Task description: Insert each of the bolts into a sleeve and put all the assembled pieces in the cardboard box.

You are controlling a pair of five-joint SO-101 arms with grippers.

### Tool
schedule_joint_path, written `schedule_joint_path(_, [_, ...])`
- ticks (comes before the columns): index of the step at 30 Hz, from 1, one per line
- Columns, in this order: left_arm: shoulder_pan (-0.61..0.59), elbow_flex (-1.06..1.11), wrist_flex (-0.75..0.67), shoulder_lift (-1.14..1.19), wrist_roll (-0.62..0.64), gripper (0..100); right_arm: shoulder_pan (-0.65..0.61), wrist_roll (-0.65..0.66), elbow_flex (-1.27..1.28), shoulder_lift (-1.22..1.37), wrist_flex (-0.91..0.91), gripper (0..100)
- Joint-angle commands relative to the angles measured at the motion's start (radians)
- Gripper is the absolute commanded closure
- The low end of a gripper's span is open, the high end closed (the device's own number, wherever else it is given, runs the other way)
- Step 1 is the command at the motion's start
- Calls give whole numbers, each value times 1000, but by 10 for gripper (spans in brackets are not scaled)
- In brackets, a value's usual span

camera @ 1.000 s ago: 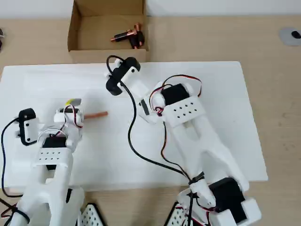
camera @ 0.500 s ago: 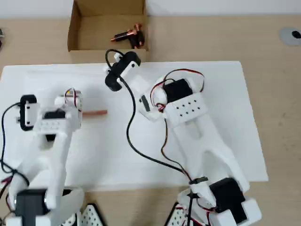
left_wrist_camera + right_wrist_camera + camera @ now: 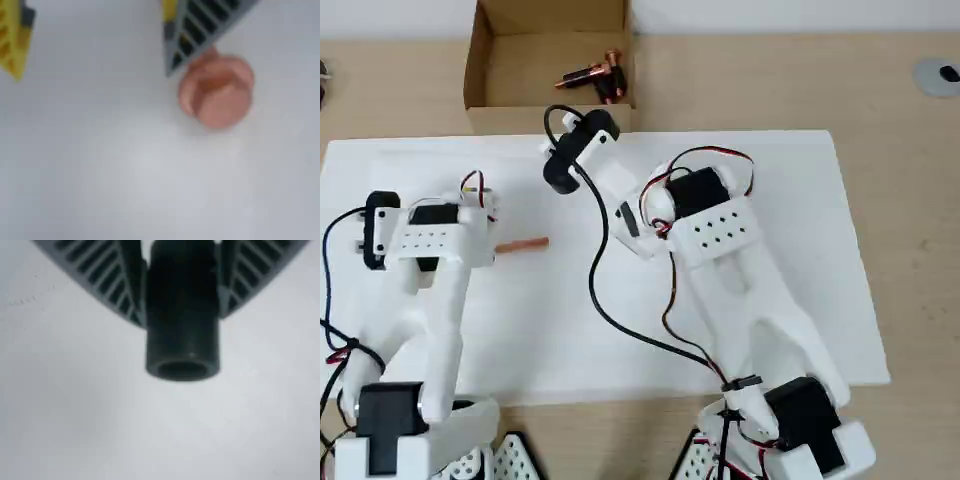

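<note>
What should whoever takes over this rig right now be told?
Left gripper: open, one finger beside the head of the copper bolt lying on the white sheet.
Right gripper: shut on the black cylindrical sleeve.
Done: some assembled copper-and-black pieces lie in the brown cardboard box.
To do: grasp the bolt, insert it into the sleeve, box it.

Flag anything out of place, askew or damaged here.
Nothing stands out. One copper bolt lies flat on the white mat, the black sleeve is held straight in the right jaws, and assembled pieces lie inside the cardboard box.
</note>
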Motion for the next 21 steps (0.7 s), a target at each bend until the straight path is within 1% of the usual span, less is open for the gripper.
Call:
schedule_joint_path(1, [2,-77,95,-21,51,798,-8,-9,-59,-2,5,988])
schedule_joint_path(8, [2,-170,288,62,55,798,-8,-9,-59,-2,5,988])
schedule_joint_path(21, [8,-319,298,387,57,801,-8,-9,-59,-2,5,988])
